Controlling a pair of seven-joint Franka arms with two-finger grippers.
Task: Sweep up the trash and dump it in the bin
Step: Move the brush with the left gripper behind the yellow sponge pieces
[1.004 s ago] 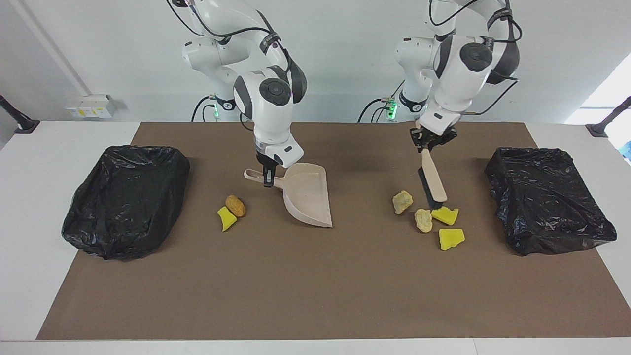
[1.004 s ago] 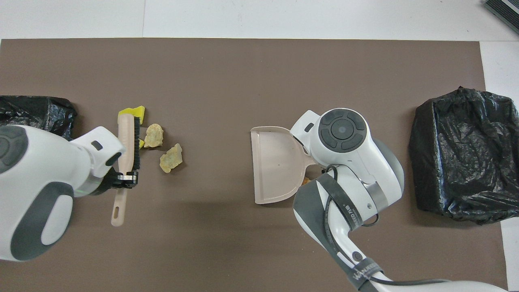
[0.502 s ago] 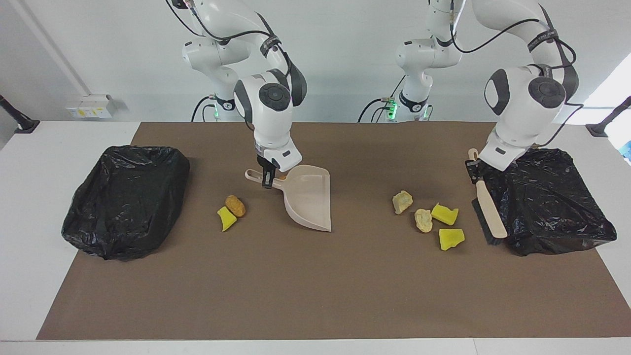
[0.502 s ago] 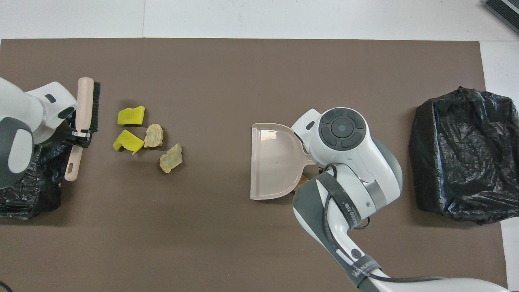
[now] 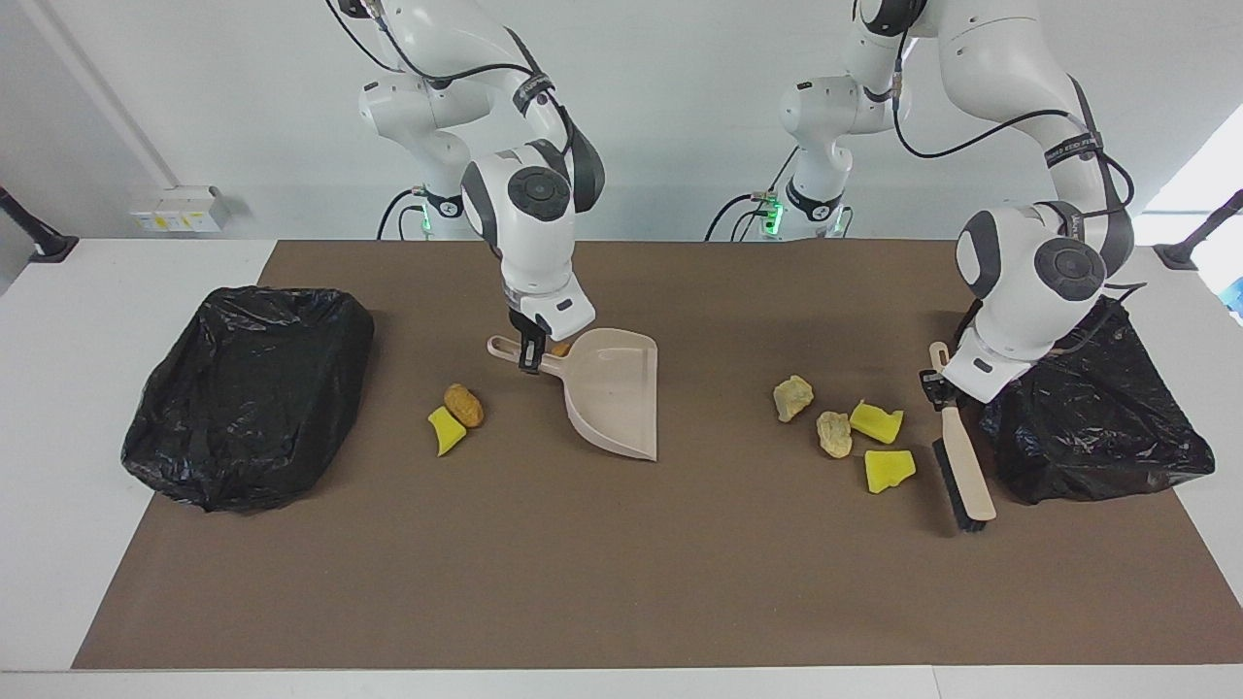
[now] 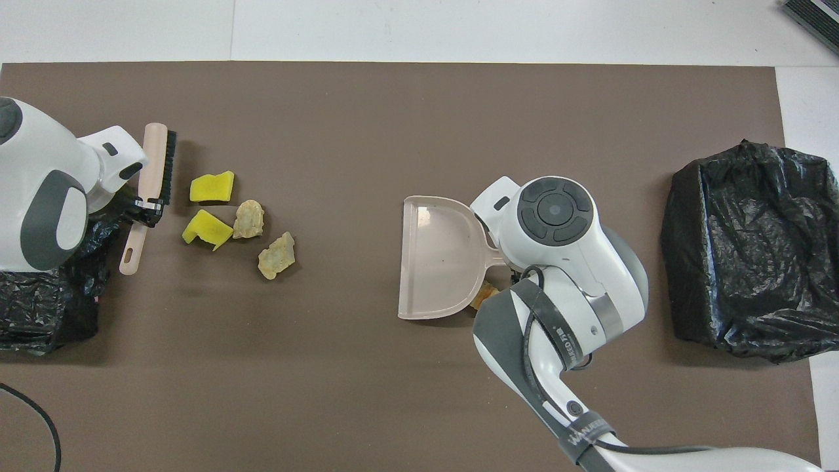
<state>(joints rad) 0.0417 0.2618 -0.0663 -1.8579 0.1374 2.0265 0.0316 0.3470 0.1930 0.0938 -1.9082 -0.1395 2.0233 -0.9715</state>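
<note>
Gripping brush and dustpan — trash between.

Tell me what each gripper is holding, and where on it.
The left gripper holds the brush by its handle, near the bristle end. The right gripper holds the dustpan by its handle.

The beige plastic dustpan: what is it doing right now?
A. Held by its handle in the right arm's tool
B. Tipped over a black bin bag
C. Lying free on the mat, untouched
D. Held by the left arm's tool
A: the right tool is clamped on the handle of the beige plastic dustpan, its pan empty, while the left tool holds the beige black-bristled brush.
</note>
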